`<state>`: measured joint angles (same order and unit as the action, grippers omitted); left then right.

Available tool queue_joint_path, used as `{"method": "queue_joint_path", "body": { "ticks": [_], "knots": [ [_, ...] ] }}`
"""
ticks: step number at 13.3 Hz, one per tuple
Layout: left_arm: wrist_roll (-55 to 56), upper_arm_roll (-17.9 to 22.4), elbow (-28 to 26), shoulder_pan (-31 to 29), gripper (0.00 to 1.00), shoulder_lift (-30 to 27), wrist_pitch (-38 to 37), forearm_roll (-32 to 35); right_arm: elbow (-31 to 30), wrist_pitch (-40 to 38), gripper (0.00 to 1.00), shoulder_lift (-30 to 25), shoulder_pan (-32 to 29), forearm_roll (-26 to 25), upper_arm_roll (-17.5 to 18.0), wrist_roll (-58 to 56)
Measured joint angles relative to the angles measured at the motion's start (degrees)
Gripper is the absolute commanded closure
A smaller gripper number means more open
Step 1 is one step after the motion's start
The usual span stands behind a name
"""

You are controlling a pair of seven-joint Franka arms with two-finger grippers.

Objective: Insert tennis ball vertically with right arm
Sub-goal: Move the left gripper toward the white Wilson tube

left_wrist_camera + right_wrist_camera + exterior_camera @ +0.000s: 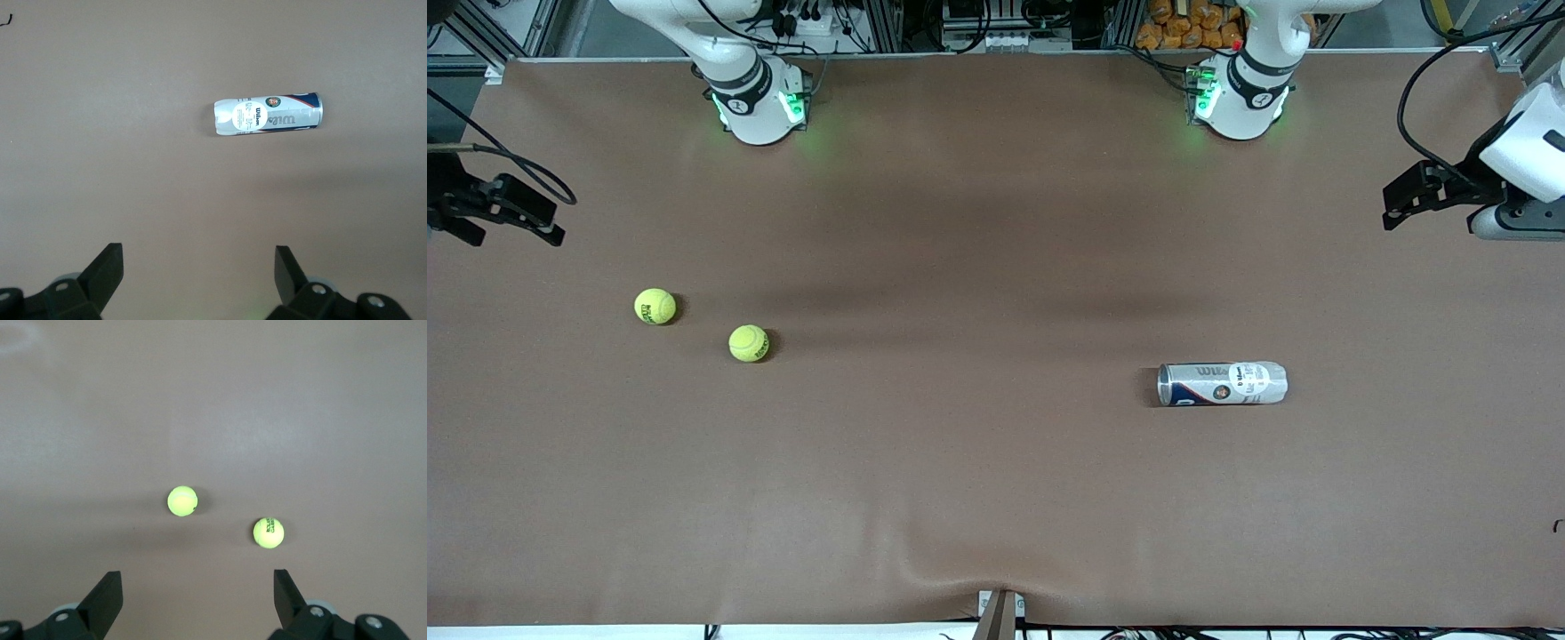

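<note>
A brown table [996,498] carries two tennis balls [655,307] [749,343] near the right arm's end and a can [1222,383] lying on its side, well apart.

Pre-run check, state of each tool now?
Left tool: open, holding nothing, above the table near the can.
Right tool: open, holding nothing, over the tennis balls.

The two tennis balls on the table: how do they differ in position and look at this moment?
One tennis ball lies farther from the front camera and closer to the right arm's end of the table; the other tennis ball lies nearer the camera and closer to the can. In the right wrist view, one ball shows dark print, while the other shows plain felt. Both are yellow-green, similar in size, resting apart, untouched.
</note>
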<state>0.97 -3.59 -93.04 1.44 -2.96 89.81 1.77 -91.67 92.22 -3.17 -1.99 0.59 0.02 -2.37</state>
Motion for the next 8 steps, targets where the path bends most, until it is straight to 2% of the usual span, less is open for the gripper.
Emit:
{"method": "queue_joint_path", "body": {
  "ticks": [4, 8],
  "knots": [
    [-0.02, 0.13, 0.2, -0.04, 0.0, 0.0, -0.73, 0.0, 3.87, -3.51, 0.0, 0.88, -0.23, -0.6, -0.98, -3.12],
    [-0.02, 0.65, 1.0, -0.32, 0.0, 0.27, -1.07, 0.0, 4.31, -4.25, 0.0, 1.31, -0.24, -0.6, -1.37, -3.54]
  ]
}}
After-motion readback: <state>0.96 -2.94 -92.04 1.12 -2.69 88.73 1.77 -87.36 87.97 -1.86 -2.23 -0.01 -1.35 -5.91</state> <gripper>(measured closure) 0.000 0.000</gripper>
